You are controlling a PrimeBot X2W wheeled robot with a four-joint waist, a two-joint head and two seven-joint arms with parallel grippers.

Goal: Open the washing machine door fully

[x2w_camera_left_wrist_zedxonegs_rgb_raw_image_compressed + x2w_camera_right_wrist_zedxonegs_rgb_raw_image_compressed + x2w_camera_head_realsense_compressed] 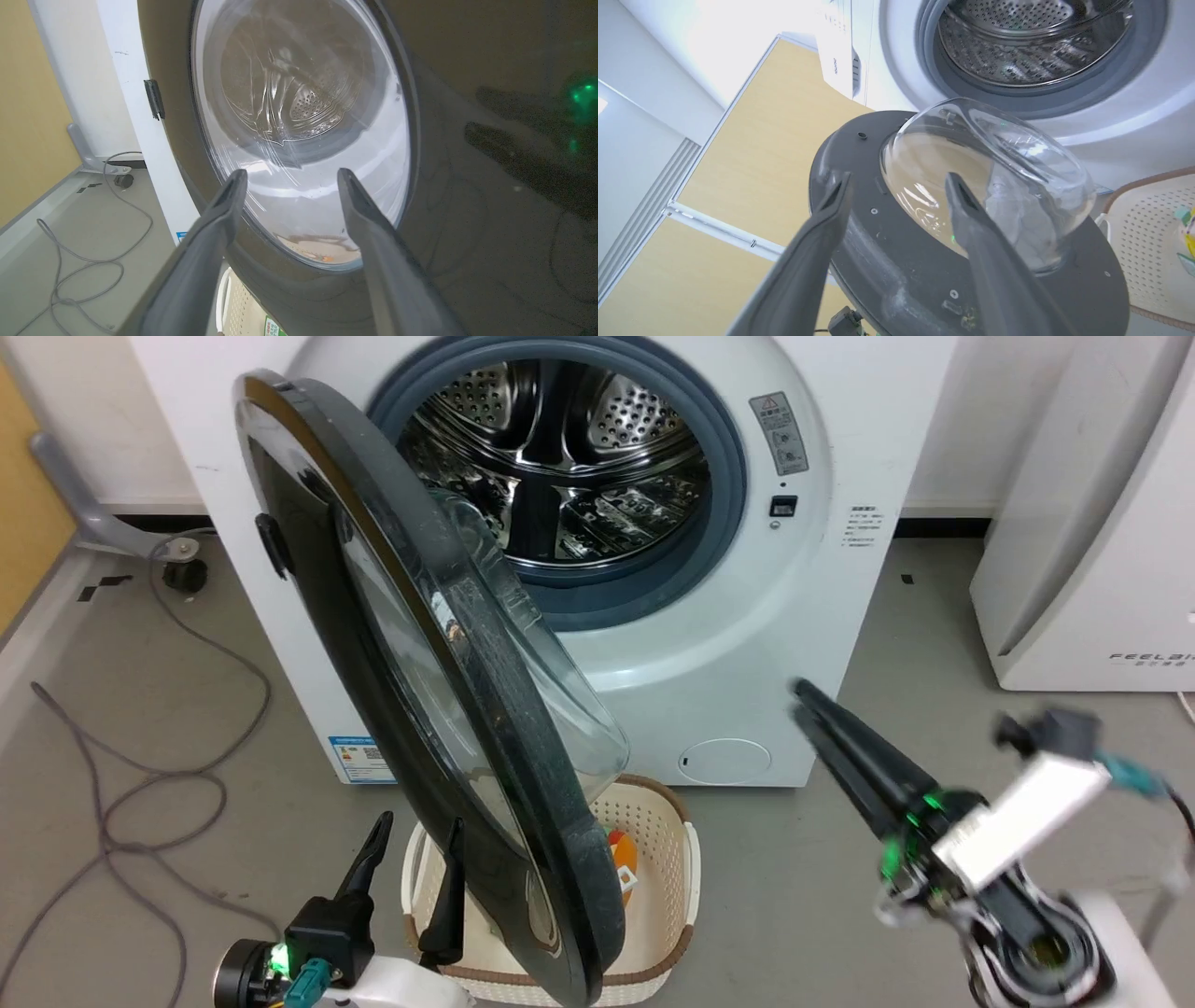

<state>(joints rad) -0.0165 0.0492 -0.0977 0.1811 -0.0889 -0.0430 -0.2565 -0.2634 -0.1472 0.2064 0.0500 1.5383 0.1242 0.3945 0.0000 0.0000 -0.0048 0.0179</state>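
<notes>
left gripper (415, 873): fingers spread, empty, just beside the outer face of the washing machine door (420, 681). right gripper (899, 184): fingers spread, empty. door partly open over a basket (667, 859), with a glossy black ring and a clear bulging glass bowl. behind it, the washing machine (709, 644), steel drum exposed.

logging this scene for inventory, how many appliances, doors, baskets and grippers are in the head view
appliances: 2, the washing machine and the white appliance on the right
doors: 1, the washing machine door
baskets: 1, the basket on the floor
grippers: 2, left gripper and right gripper
total: 6
</notes>
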